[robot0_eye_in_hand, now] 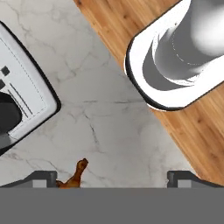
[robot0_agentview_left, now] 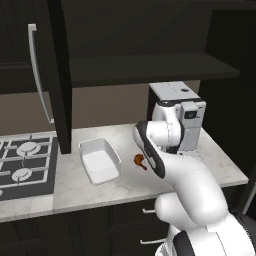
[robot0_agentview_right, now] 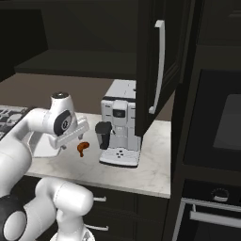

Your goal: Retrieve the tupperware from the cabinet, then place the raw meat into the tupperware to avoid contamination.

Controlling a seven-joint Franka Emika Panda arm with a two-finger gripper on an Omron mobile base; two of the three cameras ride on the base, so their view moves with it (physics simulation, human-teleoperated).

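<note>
The white tupperware (robot0_agentview_left: 100, 160) sits open and empty on the marble counter (robot0_agentview_left: 75, 187), below the open cabinet (robot0_agentview_left: 150, 67). The raw meat (robot0_agentview_left: 140, 160), a small reddish-brown chunk, lies on the counter to the container's right, close to the coffee machine. In the right base view the raw meat (robot0_agentview_right: 83, 148) lies just below my hand. My gripper (robot0_eye_in_hand: 113, 180) hangs open above the counter, pointing down, with nothing between its fingers. In the hand view the raw meat (robot0_eye_in_hand: 74, 177) shows right beside the left fingertip (robot0_eye_in_hand: 43, 178).
A white coffee machine (robot0_agentview_left: 180, 115) stands on the counter right of the meat. The stove (robot0_agentview_left: 25, 165) is on the left. The open cabinet door (robot0_agentview_left: 57, 75) hangs to the left of the tupperware. A built-in oven (robot0_agentview_right: 221, 122) stands at the far right.
</note>
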